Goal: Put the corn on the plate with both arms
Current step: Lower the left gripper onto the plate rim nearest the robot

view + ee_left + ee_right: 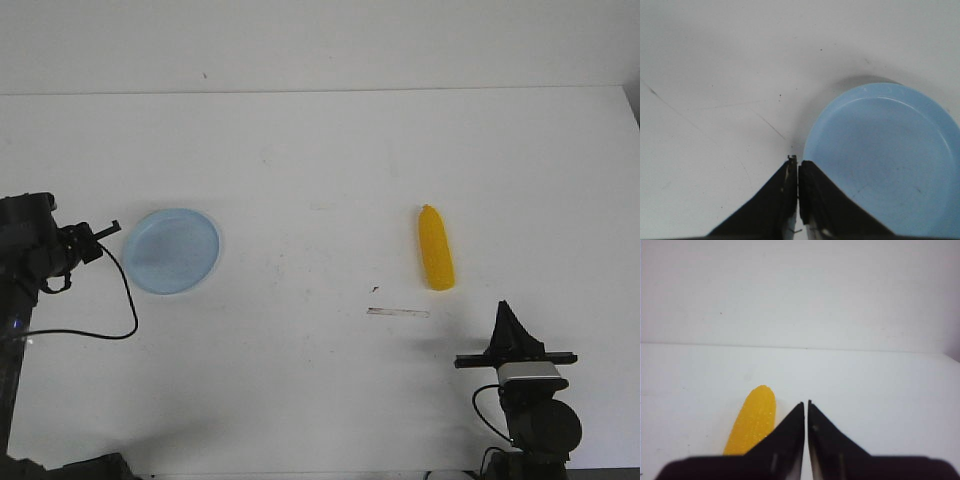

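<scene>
The yellow corn (435,249) lies lengthwise on the white table, right of centre, its tapered end pointing away. In the right wrist view the corn (752,420) shows just beside the fingers. My right gripper (506,308) sits near the table's front edge, a short way nearer than the corn and to its right, shut and empty (806,402). The pale blue plate (172,250) rests at the left, empty. My left gripper (112,229) is shut beside the plate's left rim; its tips (798,159) are in the air, well above the table, holding nothing.
A thin pale strip (398,312) and a small dark speck (375,289) lie on the table in front of the corn. A black cable (125,300) loops from the left arm over the table. The table's far edge (320,92) meets a white wall.
</scene>
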Tool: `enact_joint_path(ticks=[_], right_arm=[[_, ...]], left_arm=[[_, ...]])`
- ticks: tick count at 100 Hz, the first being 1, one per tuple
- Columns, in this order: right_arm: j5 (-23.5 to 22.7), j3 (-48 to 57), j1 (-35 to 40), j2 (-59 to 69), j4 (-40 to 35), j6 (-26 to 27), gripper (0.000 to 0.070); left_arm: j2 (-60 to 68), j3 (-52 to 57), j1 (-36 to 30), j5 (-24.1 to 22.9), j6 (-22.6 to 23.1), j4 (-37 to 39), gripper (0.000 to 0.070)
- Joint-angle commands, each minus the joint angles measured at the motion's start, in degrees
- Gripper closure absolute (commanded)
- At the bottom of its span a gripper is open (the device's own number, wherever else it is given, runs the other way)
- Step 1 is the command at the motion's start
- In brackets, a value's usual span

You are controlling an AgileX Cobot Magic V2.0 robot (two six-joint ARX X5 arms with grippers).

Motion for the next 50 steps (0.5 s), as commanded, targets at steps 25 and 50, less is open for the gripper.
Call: enact_joint_path(ticks=[25, 50], right_arm=[[0.0, -0.1, 0.1, 0.1, 0.6, 0.7, 0.0691], [0.0, -0.1, 0.1, 0.1, 0.6, 0.7, 0.0691]], left_arm=[[12.3, 3.7, 5.2, 26.6, 5.0, -3.1, 0.0699], [18.6, 3.7, 8.3, 28.5, 5.0, -3.1, 0.0475]])
